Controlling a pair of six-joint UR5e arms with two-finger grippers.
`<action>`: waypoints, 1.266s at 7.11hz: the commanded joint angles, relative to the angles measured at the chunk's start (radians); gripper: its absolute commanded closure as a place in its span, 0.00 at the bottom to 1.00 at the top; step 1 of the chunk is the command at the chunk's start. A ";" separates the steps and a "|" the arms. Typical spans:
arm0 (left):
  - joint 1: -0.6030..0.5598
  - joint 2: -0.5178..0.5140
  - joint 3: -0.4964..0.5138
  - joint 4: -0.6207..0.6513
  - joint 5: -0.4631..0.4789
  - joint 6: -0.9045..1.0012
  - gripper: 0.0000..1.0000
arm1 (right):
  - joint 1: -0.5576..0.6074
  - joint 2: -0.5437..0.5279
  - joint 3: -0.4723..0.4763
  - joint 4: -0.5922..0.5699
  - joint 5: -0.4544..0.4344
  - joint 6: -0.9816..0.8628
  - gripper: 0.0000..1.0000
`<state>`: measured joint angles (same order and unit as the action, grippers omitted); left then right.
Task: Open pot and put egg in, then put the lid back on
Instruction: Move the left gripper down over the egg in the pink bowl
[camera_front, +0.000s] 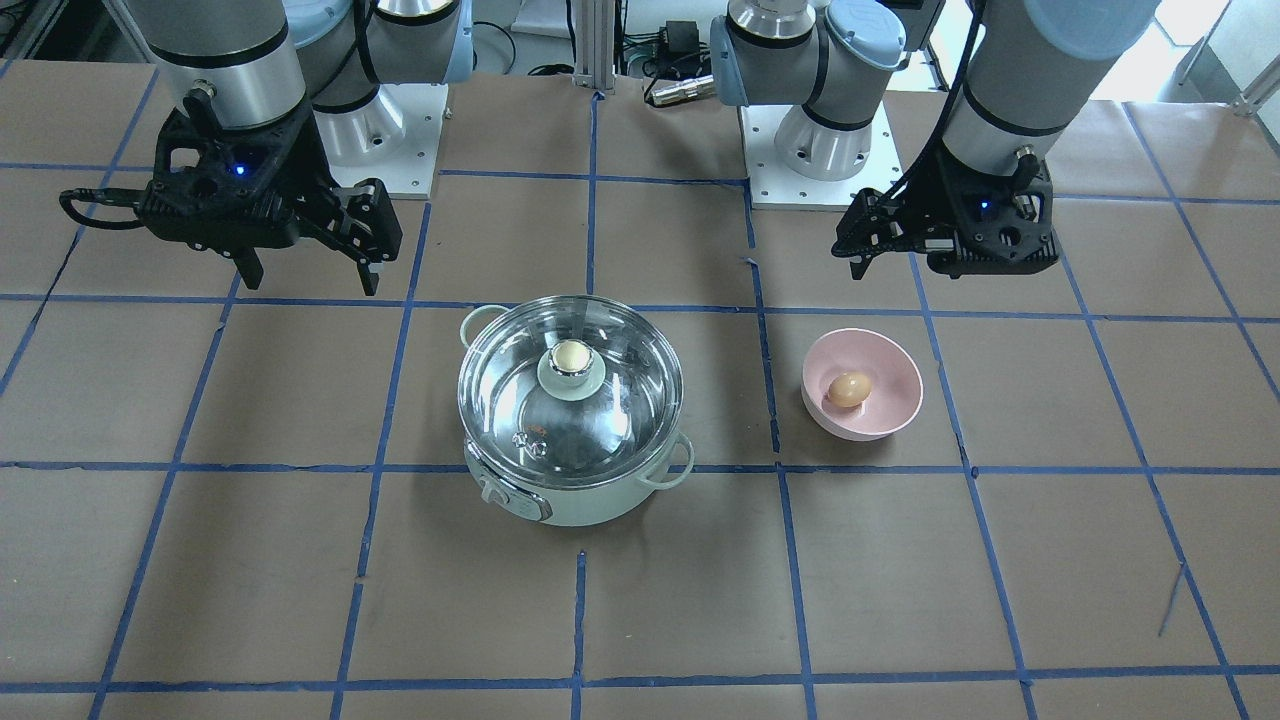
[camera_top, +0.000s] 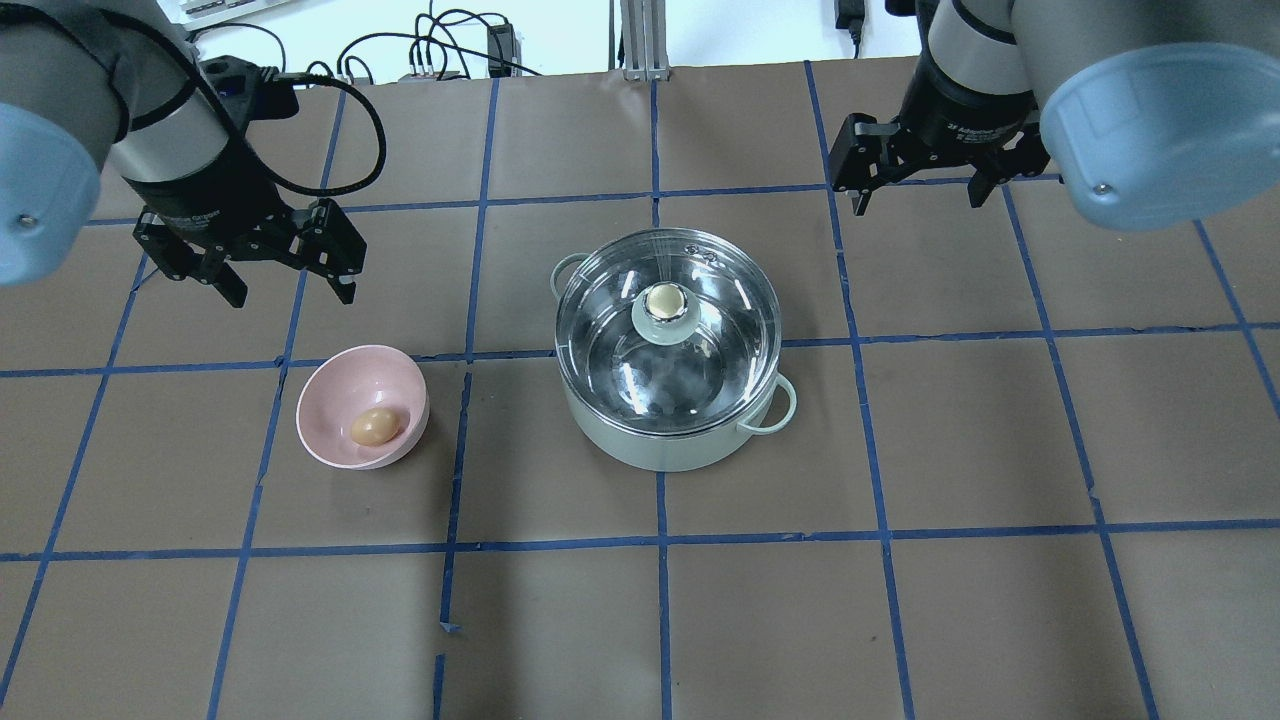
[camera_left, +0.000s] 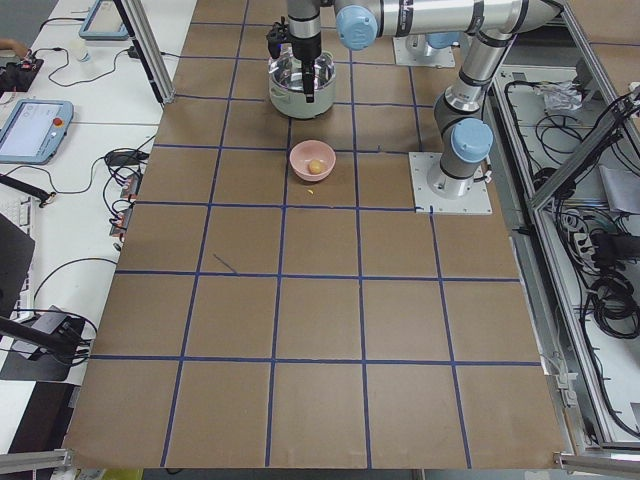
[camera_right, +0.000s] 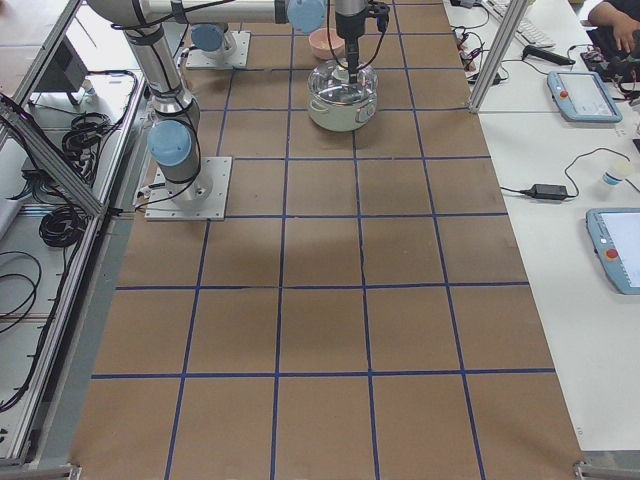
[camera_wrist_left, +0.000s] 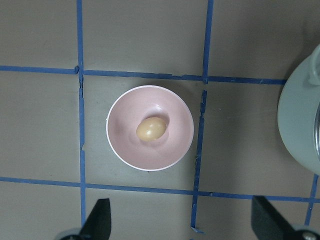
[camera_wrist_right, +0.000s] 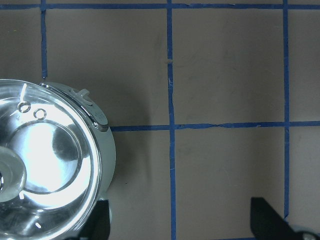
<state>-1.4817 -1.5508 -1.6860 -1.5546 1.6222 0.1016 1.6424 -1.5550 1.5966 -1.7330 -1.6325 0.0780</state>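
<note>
Right tool (camera_top: 915, 198) is held spread, empty, raised near the pot (camera_top: 650, 450). Lid (camera_top: 720, 330) is seated on it; its knob (camera_top: 664, 303) should be pinched centred, lifted straight. Left tool (camera_top: 290, 290) is held spread near pink bowl (camera_top: 330, 385), where egg (camera_top: 374, 426) is cradled.

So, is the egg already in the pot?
No, the egg lies in the pink bowl, apart from the pot, whose lid is on.

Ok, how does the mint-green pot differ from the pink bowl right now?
The round mint-green electric pot is larger and closed by its clear glass lid; the small pink bowl is open. The bowl holds the tan oval egg; the pot looks empty. The pot has loop handles, the bowl none. Both stand upright.
</note>
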 joint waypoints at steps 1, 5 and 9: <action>0.030 -0.005 -0.096 0.060 -0.002 0.058 0.00 | 0.002 0.000 0.002 0.000 0.000 0.002 0.00; 0.121 -0.008 -0.320 0.323 -0.035 0.356 0.00 | 0.004 0.000 0.002 0.001 0.002 0.000 0.00; 0.113 -0.098 -0.394 0.480 -0.025 0.542 0.01 | 0.004 0.000 0.009 0.001 0.002 -0.001 0.00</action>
<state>-1.3654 -1.6427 -2.0383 -1.1166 1.5964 0.5787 1.6460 -1.5544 1.6040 -1.7318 -1.6306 0.0769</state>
